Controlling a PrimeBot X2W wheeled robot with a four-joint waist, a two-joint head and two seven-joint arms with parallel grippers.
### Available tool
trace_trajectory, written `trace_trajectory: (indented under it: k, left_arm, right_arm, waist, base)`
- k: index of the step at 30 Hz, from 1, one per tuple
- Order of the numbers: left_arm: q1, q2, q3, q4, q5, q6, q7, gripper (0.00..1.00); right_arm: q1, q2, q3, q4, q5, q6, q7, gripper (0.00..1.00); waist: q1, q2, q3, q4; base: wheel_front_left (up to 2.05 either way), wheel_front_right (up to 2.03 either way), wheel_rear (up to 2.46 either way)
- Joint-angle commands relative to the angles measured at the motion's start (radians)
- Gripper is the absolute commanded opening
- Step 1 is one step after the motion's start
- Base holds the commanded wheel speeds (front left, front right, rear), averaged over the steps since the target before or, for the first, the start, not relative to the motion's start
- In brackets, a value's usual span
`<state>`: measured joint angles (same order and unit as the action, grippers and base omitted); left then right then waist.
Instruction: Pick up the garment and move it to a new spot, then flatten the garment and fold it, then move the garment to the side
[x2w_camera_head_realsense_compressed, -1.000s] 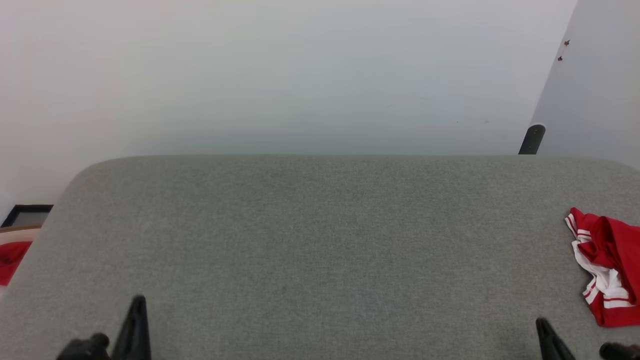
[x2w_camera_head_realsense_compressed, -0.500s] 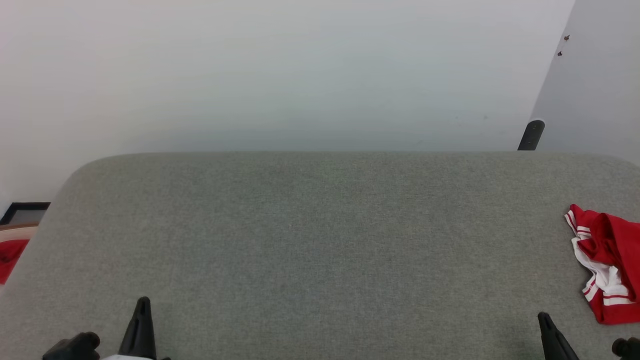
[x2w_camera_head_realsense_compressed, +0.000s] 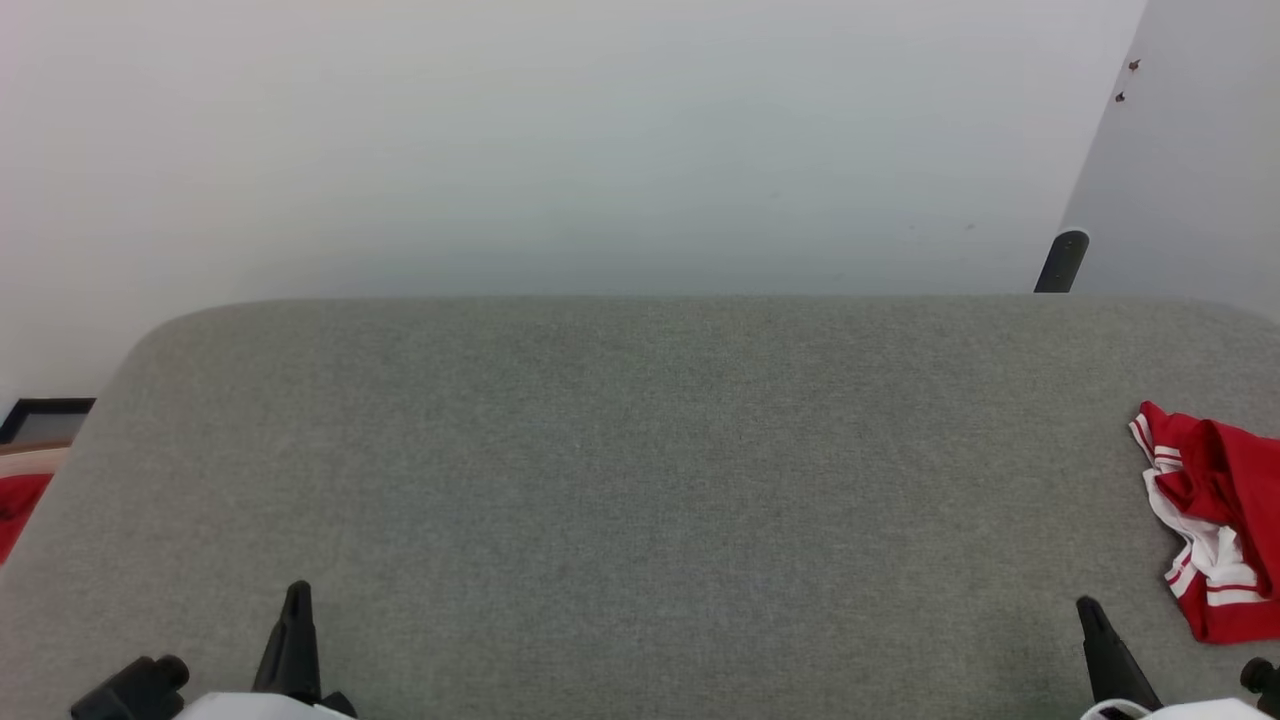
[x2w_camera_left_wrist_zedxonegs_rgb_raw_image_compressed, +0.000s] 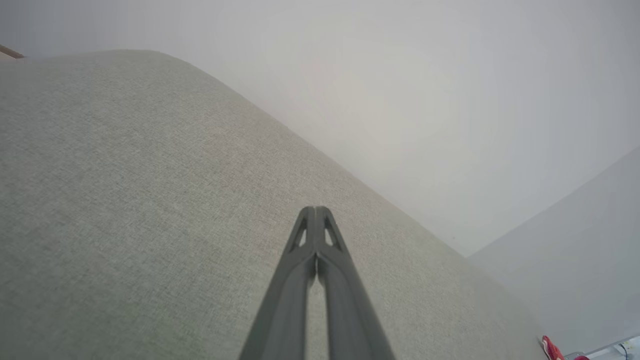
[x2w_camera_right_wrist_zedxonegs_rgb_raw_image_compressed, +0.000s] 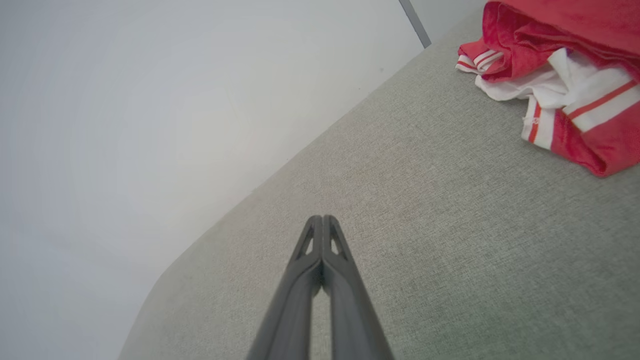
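The garment (x2w_camera_head_realsense_compressed: 1215, 520), a crumpled red jersey with white sleeves and red-and-white striped trim, lies bunched at the right edge of the grey padded table (x2w_camera_head_realsense_compressed: 640, 470); its letters and number are hidden in the folds. In the right wrist view the garment (x2w_camera_right_wrist_zedxonegs_rgb_raw_image_compressed: 560, 75) fills the upper right corner. My right gripper (x2w_camera_head_realsense_compressed: 1090, 612) (x2w_camera_right_wrist_zedxonegs_rgb_raw_image_compressed: 322, 220) is shut and empty, low at the front right, a short way in front and left of the garment. Over bare fabric at the front left, my left gripper (x2w_camera_head_realsense_compressed: 297, 595) (x2w_camera_left_wrist_zedxonegs_rgb_raw_image_compressed: 315, 211) is also shut and holds nothing.
A pale wall rises behind the table. A dark post (x2w_camera_head_realsense_compressed: 1062, 262) stands past the back right edge. Off the table's left side sit a black frame (x2w_camera_head_realsense_compressed: 45, 420) and a plain red cloth (x2w_camera_head_realsense_compressed: 15, 505). A sliver of red (x2w_camera_left_wrist_zedxonegs_rgb_raw_image_compressed: 552, 347) shows at the left wrist view's lower right.
Both grippers' fingertips have come together. The head camera has tilted slightly, so the table edge and garment sit a little higher in the picture.
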<state>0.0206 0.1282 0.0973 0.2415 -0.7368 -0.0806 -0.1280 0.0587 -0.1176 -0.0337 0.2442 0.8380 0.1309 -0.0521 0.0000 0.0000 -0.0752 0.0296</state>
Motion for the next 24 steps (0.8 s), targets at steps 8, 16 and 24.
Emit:
trace_trajectory:
  k: [8, 16, 24]
  left_arm:
    - [-0.041, -0.005, 0.006, -0.012, -0.129, -0.012, 0.034, 0.0]
    - [-0.054, -0.014, 0.007, -0.01, -0.225, -0.017, 0.061, 0.0]
    - [-0.065, -0.023, 0.009, -0.009, -0.314, -0.022, 0.086, 0.0]
  right_arm:
    - [-0.048, 0.007, -0.018, -0.012, 0.116, 0.0, 0.022, 0.0]
    - [-0.064, 0.015, -0.026, -0.011, 0.201, 0.0, 0.041, 0.0]
    - [-0.081, 0.022, -0.034, -0.01, 0.278, 0.0, 0.059, 0.0]
  waist:
    - [0.0, 0.0, 0.007, -0.003]
    - [0.0, 0.0, 0.014, -0.005]
    - [0.0, 0.0, 0.02, -0.008]
  base:
    - [0.0, 0.0, 0.0]
    - [0.0, 0.0, 0.0]
    - [0.0, 0.0, 0.0]
